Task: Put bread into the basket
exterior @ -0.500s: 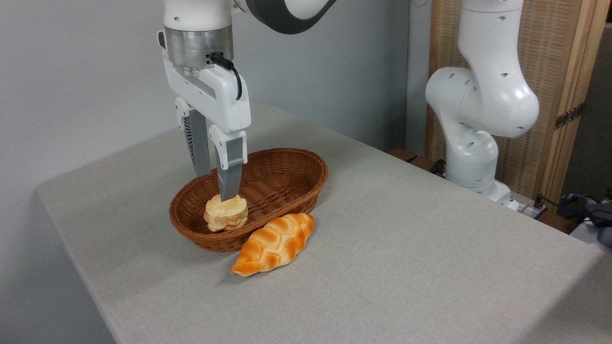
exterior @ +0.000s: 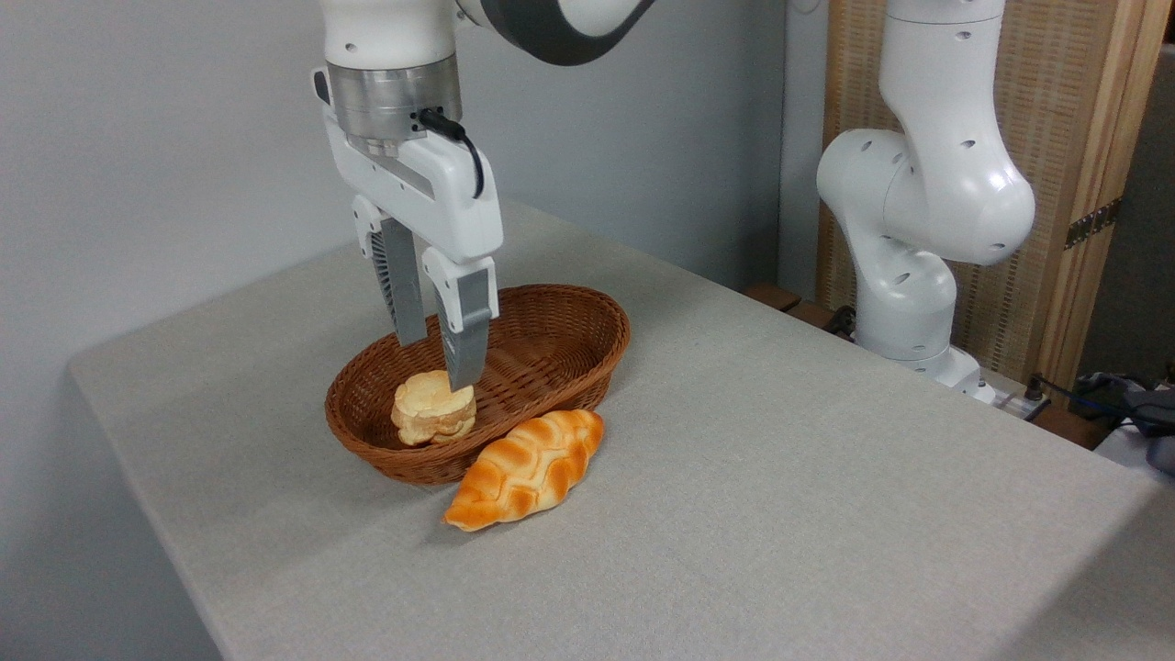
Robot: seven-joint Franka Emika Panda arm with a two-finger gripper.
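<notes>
Grey cloth covers the desk (exterior: 780,441), plain grey wall behind, wood-and-wicker screen (exterior: 1056,138) at the right rear. Arm base (exterior: 918,229) stands at the desk's far right edge; some cables and dark gear sit past the right corner, too blurred to identify.

Basket (exterior: 587,317): reddish-brown wicker, oval, shallow, sitting flat left of the desk's centre. Long axis runs from near-left to far-right.

Bun (exterior: 430,410): pale beige, round, inside the basket at its near-left end, resting on the basket floor close to the wall.

Loaf (exterior: 525,468): glossy orange braided piece with cream grooves, lying on the cloth outside the basket, right against the basket's near wall. Looks like it touches the wicker along its upper edge. Lies roughly parallel to the basket's long axis.

End effector (exterior: 439,360): pointing straight down over the basket's left half, fingers spread with a clear gap between them, nothing held. Near finger (exterior: 466,335) has its tip just at the bun's upper right edge; cannot tell if it touches or only overlaps in view. Far finger (exterior: 402,294) ends higher in the picture, behind the bun, above the basket's back rim. Black cable loops off the wrist housing.

So: bun in, loaf out, end effector empty.
</notes>
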